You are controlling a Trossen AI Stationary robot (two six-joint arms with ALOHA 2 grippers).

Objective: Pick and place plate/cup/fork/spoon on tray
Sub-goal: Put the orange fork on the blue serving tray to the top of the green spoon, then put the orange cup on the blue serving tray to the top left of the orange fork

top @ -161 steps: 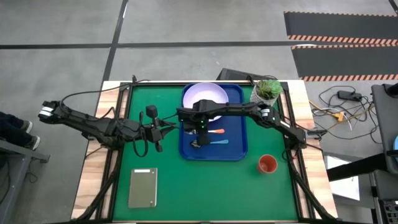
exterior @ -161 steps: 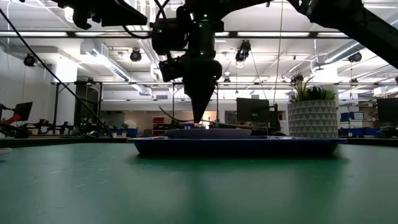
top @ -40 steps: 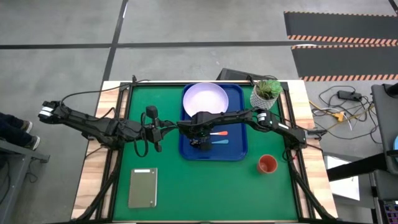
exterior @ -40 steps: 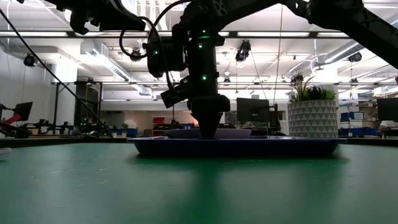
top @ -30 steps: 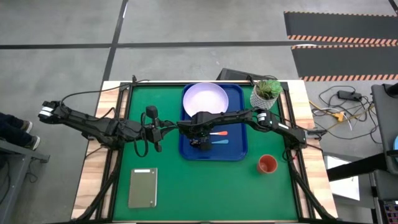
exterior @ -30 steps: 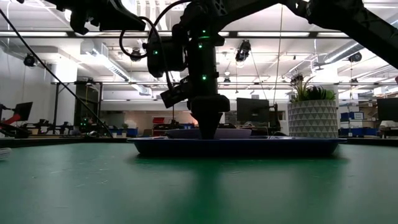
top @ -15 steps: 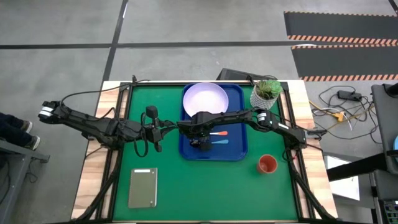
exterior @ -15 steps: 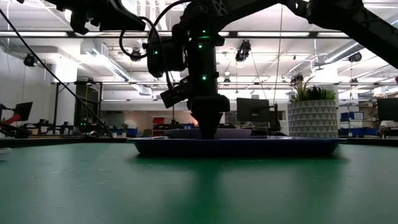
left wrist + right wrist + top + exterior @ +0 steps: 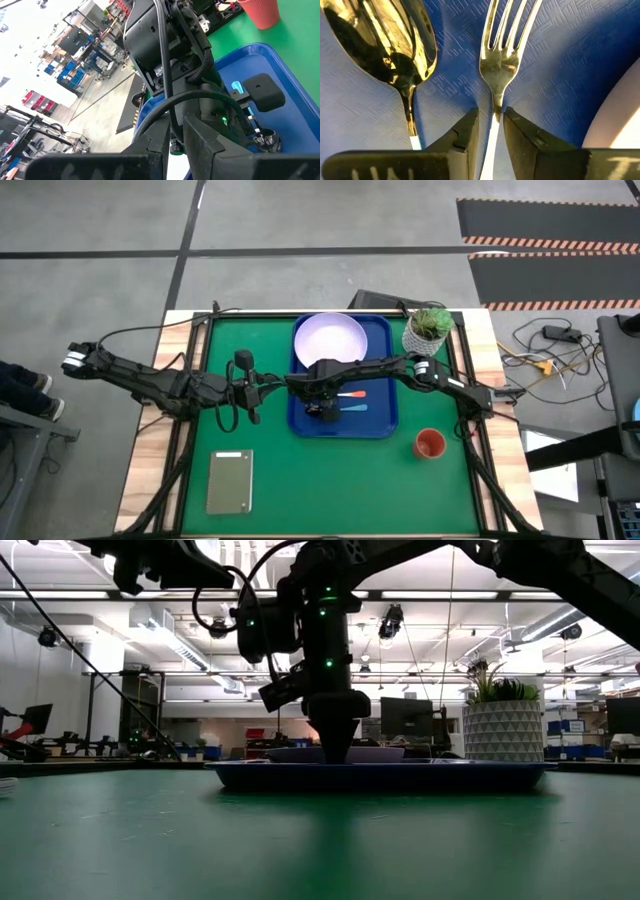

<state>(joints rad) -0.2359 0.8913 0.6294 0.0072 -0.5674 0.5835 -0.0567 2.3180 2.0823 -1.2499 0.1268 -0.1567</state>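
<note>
The dark blue tray [image 9: 380, 380] lies at the table's far middle. The lavender plate [image 9: 329, 338] rests in its far part. The orange-handled fork [image 9: 350, 393] and the blue-handled spoon [image 9: 356, 408] lie side by side on the tray floor [image 9: 570, 65]. The spoon's bowl [image 9: 395, 40] is beside the fork's tines [image 9: 501, 60]. My right gripper [image 9: 322, 410] is down on the tray [image 9: 380, 775] and part open around the fork. The red-orange cup [image 9: 429, 444] stands on the table, right of the tray. My left gripper [image 9: 250, 387] is shut and empty, left of the tray. My right gripper has the fork's neck [image 9: 496, 112], just behind the tines, loosely between its two fingers [image 9: 467, 132]. The fingers come from above, pointing down, one on each side of the fork. The fork lies flat on the tray floor, beside the spoon.
A white pot with a green plant [image 9: 428, 326] stands at the tray's far right corner. A grey slab [image 9: 229, 481] lies at the near left. The green table between slab and cup is bare. The plate's rim [image 9: 620, 125] is close to the fork.
</note>
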